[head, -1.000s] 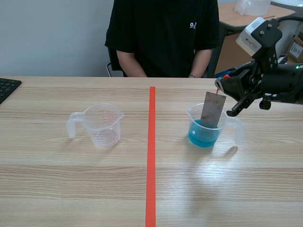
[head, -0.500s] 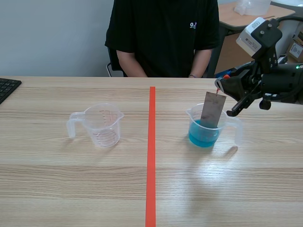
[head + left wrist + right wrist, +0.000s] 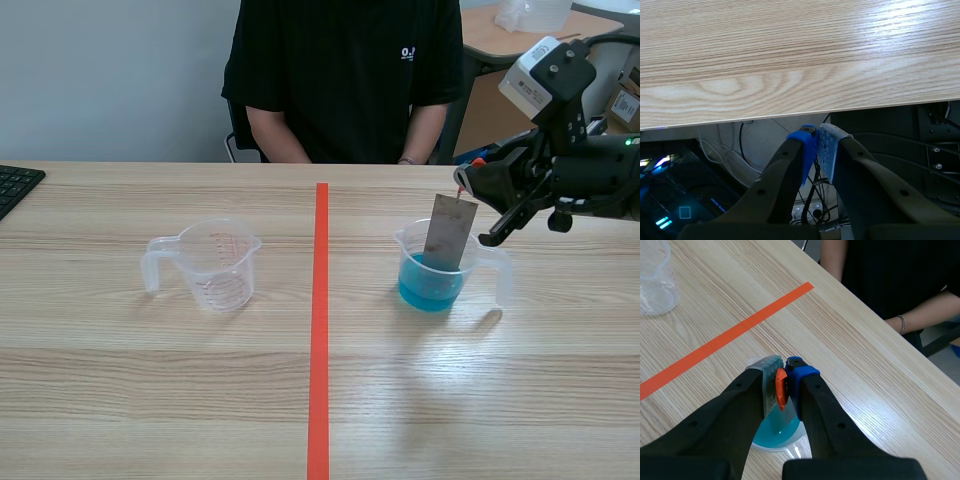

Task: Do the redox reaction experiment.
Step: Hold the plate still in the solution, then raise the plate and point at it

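A person (image 3: 340, 80) sits behind the wooden table (image 3: 200, 400), with a keyboard (image 3: 15, 185) at its left edge. The right gripper (image 3: 783, 385) clamps the orange tab (image 3: 781, 389) atop the metal plate (image 3: 448, 232); the left gripper (image 3: 816, 145) is clenched empty.

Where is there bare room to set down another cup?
Bare: the near table before both cups, and between the empty cup and the blue-liquid cup. Crowded: around that cup, where right jaws hold a metal plate.

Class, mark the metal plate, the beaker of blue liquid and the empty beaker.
metal plate (image 3: 450, 231): scene view, middle of its face.
beaker of blue liquid (image 3: 431, 288): scene view, front wall at the liquid.
empty beaker (image 3: 222, 268): scene view, front wall.
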`<action>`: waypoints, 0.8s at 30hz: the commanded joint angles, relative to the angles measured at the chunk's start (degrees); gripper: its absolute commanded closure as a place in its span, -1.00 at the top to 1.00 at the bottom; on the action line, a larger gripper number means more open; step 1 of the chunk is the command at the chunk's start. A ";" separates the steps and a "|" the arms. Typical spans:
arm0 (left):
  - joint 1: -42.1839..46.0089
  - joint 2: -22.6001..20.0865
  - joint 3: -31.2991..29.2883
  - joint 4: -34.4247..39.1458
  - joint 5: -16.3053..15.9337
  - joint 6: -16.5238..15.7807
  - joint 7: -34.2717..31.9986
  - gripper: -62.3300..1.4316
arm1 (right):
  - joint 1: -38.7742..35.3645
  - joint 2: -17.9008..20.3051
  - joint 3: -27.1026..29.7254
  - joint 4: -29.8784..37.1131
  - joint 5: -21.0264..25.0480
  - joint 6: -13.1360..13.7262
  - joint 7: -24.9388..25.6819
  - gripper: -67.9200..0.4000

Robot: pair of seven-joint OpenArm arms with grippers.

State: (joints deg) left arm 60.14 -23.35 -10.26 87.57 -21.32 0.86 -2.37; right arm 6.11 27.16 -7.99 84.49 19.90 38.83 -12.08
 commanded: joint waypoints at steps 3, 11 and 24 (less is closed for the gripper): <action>-0.02 -0.20 -0.04 0.24 -0.15 -0.11 -0.63 -0.82 | 0.57 0.96 0.94 1.16 -0.20 0.28 -0.76 -0.94; -0.02 -0.17 -0.04 0.24 -0.15 -0.11 -0.63 -0.82 | 0.24 1.25 3.78 6.45 2.60 1.77 -4.72 -0.94; -0.02 -0.20 -0.04 0.24 -0.15 -0.11 -0.63 -0.82 | 0.24 1.25 8.20 14.21 12.68 1.77 -14.71 -0.94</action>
State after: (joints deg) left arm 60.14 -23.35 -10.26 87.57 -21.32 0.86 -2.37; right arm 5.67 27.33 -0.58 97.43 31.75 40.82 -27.42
